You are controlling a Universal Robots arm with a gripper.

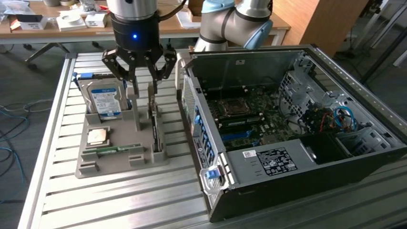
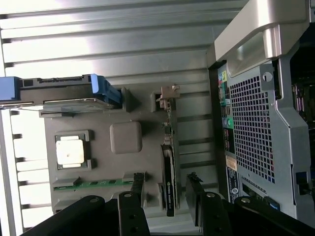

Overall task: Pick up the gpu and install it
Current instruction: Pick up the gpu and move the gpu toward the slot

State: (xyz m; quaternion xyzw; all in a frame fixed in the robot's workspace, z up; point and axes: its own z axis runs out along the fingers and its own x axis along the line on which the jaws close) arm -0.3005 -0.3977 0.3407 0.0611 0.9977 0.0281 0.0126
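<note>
Looking at the exterior view, you see the gripper (image 1: 143,95) in the upper left of the frame, its jaws spread wide and grasping nothing, lowered over the grey holder tray (image 1: 108,164) on the slatted tabletop (image 1: 127,205). The gpu (image 1: 155,126) stands on edge in a slot along the tray's side nearest the open computer case (image 1: 286,143), with its pale bracket (image 2: 170,92) at one end. In the wrist view the two dark fingers (image 2: 133,201) sit either side of the card's line, apart from it. A hard drive (image 1: 105,100), a processor chip (image 1: 97,137) and a green memory stick (image 1: 114,149) rest in the same tray.
</note>
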